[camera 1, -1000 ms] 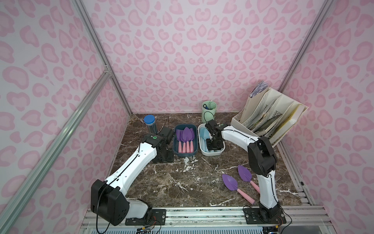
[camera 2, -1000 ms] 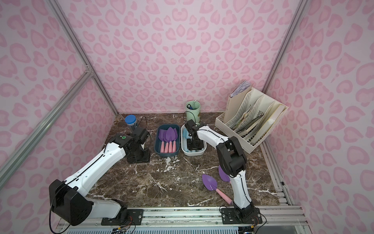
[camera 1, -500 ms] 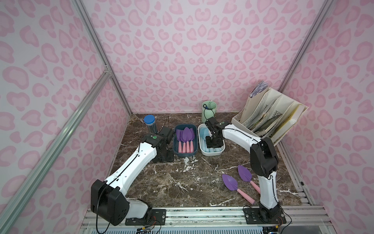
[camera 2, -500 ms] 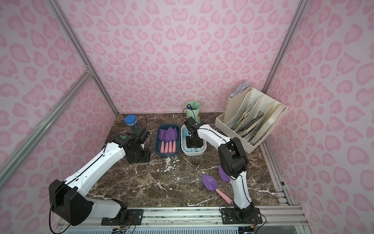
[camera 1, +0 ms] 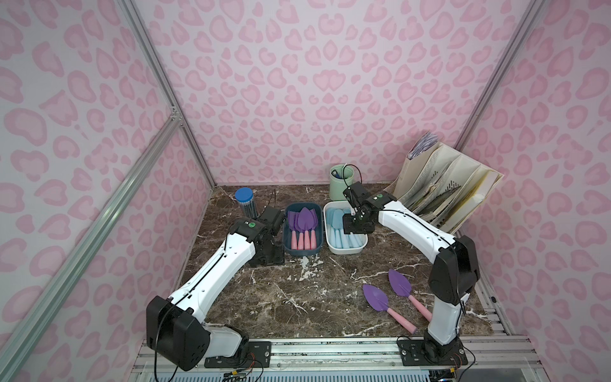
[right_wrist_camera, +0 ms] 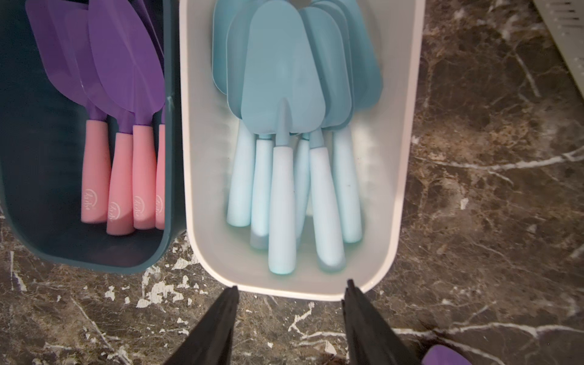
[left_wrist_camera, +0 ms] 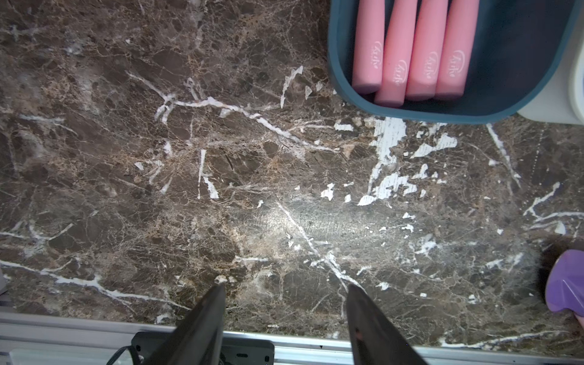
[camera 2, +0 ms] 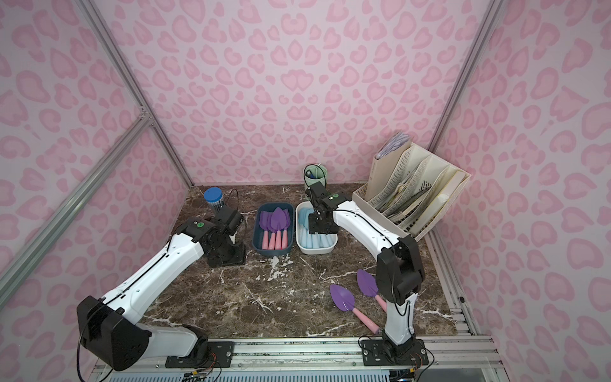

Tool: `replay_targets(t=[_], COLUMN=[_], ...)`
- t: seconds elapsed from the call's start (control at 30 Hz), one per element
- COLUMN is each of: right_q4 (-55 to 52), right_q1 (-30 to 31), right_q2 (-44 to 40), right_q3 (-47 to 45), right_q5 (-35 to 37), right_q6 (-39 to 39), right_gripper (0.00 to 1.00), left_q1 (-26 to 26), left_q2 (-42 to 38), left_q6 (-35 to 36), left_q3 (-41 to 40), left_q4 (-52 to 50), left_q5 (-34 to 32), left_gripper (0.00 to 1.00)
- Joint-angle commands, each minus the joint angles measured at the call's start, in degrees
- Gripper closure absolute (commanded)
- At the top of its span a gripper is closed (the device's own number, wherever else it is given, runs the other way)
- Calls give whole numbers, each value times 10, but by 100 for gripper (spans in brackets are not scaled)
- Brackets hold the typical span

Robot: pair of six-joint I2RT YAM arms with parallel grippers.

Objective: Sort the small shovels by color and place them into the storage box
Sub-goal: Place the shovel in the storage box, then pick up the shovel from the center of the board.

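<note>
A: Brown marble tabletop (camera 1: 281, 307), pink spotted walls all round. Shovels first, quick.

B: We see the light blue shovels (right_wrist_camera: 284, 94) stacked in the white box (right_wrist_camera: 401, 158), handles all one way. We count about six handles. No blue one loose on the table that we can find.

A: Purple?

B: Four boxed purple shovels (camera 1: 302, 220), pink handles, are in the dark blue box (camera 1: 301, 252), just beside the white box. Two loose purple shovels (camera 1: 376, 297) lie side by side on the marble near the right arm's base, well apart from both boxes.

A: So how far along?

B: We judge blue finished and purple two short. Last stretch.

A: Claws?

B: We have the right gripper (right_wrist_camera: 291, 284) above the handle end of the white box, fingers spread, nothing between them. The left gripper (left_wrist_camera: 286, 285) hangs high beside the dark blue box over bare marble, also spread and empty.

A: What's left, then?

B: Our guess is that each loose purple shovel gets picked up and laid in the dark blue box. We'd say the right arm is nearer to them.

A: Clutter?

B: Along the back we note a pencil tube (camera 1: 245, 203) with a blue cap, a green cup (camera 1: 337, 190) and a file rack (camera 1: 446, 188). None of it is ours to sort.
</note>
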Motion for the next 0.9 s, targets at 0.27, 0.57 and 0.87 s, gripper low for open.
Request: replay_targets(t=[0.27, 0.57, 0.87], right_q4=[10, -9, -53], right_q1=[-29, -31, -6], right_q2=[-129, -229, -308], right_q3=[-157, -300, -418], right_q5=[-6, -22, -66], right_q6=[-16, -36, 14], right_gripper=[42, 42, 41], left_q1=[-76, -95, -97], left_q2=[36, 48, 53], left_q6=[-66, -81, -79], left_q3=[28, 28, 19], left_q4=[-17, -18, -15], left_q5=[-18, -18, -18], left_gripper=[35, 35, 35])
